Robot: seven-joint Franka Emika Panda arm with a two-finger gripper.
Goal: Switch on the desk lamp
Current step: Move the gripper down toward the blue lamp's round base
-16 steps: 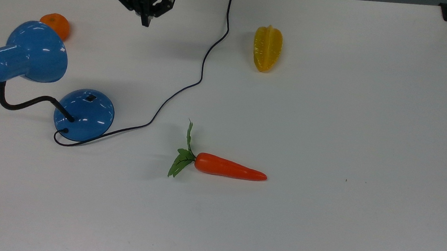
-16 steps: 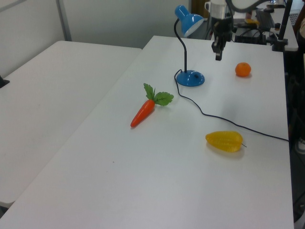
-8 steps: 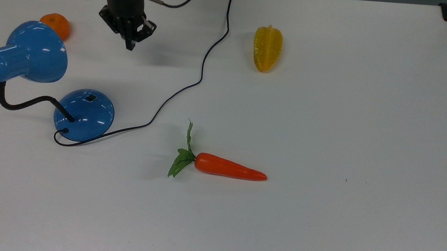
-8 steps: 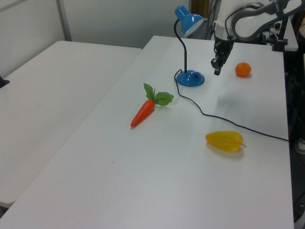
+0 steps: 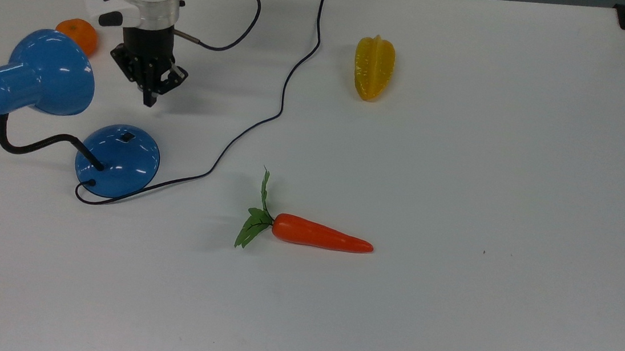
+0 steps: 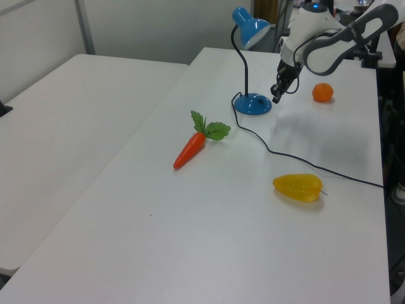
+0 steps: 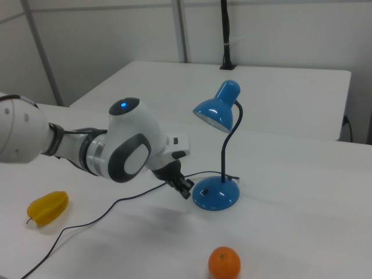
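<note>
- Gripper (image 5: 148, 103) hangs in the upper left of the top view, fingers drawn together to a narrow point, holding nothing, tip aimed down at the table (image 5: 458, 212).
- Desk lamp (image 5: 116, 160) stands at the left edge of the top view: its round blue base in the middle left, the shade (image 5: 47, 72) leaning over the upper left, the black neck curving between them.
- The switch (image 5: 127, 136) is a small dark square on the upper slope of the base in the top view, on the side facing the gripper.
- The relation that matters: in the top view the switch lies just below the fingertip and slightly to the top view's left, near but apart.
- In the right view the gripper (image 7: 186, 190) sits just beside the base, at the right view's left, about level with the dome.
- My judgement: the press needs a short move down-frame and a descent onto the switch.
- Risk, as I judge it: the glossy dome may let a narrow tip slide off, or the base may shift.
- Nearby, an orange (image 5: 78, 33) sits behind the shade, and the cord (image 5: 281, 98) trails off to the top edge.
</note>
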